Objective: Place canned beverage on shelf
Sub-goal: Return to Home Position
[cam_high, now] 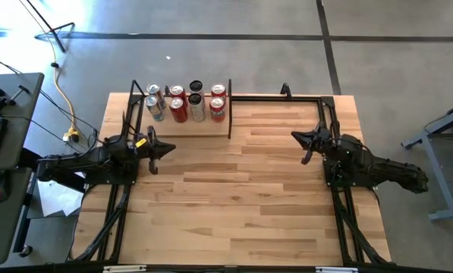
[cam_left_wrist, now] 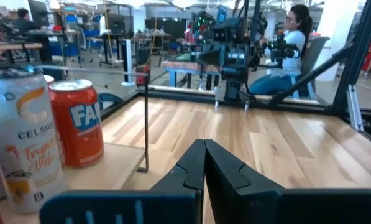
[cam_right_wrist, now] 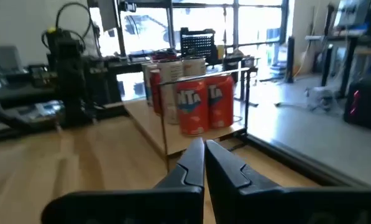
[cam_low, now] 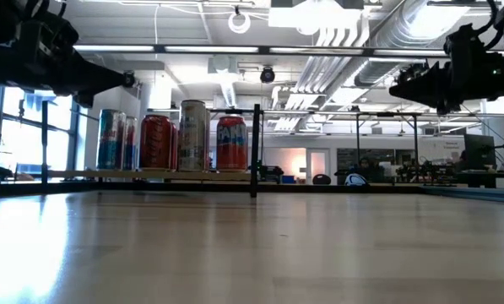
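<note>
Aluminium cans (cam_high: 178, 110) at eleven o'clock seem light, slick (grip mid-wall); left gripper (cam_high: 168, 149) and right gripper (cam_high: 296, 137) sit closed, empty.

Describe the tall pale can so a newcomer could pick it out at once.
At the table's far edge stands the shelf with two rows of cans. The pale can is third from the left in the nearer row. It is whitish, taller than the red can and orange can flanking it.
</note>
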Controlling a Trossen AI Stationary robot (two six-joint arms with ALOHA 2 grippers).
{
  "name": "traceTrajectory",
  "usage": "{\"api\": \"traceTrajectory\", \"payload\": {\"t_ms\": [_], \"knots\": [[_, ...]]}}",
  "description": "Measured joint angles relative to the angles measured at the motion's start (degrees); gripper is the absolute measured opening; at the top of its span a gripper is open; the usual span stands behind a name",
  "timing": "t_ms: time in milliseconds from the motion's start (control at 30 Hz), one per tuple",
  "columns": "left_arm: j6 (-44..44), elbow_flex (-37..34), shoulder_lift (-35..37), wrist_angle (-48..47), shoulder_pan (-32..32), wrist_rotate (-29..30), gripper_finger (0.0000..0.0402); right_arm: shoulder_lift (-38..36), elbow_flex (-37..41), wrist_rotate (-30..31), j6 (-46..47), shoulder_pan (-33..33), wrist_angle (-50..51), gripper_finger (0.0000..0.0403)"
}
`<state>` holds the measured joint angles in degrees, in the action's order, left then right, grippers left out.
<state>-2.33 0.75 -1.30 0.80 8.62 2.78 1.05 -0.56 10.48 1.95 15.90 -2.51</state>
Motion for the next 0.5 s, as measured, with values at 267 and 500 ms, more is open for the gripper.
{"api": "traceTrajectory", "payload": {"t_ms": [267, 500], "knots": [[0.00, 0.00, -1.74, 0.04, 0.00, -0.12, 0.0000, 0.10, 0.02, -0.06, 4.07, -0.02, -0.08, 0.0000], [0.00, 0.00, -1.79, -0.09, 0.00, 0.01, 0.0000, 0.10, 0.04, -0.13, 4.07, -0.02, -0.10, 0.0000]]}}
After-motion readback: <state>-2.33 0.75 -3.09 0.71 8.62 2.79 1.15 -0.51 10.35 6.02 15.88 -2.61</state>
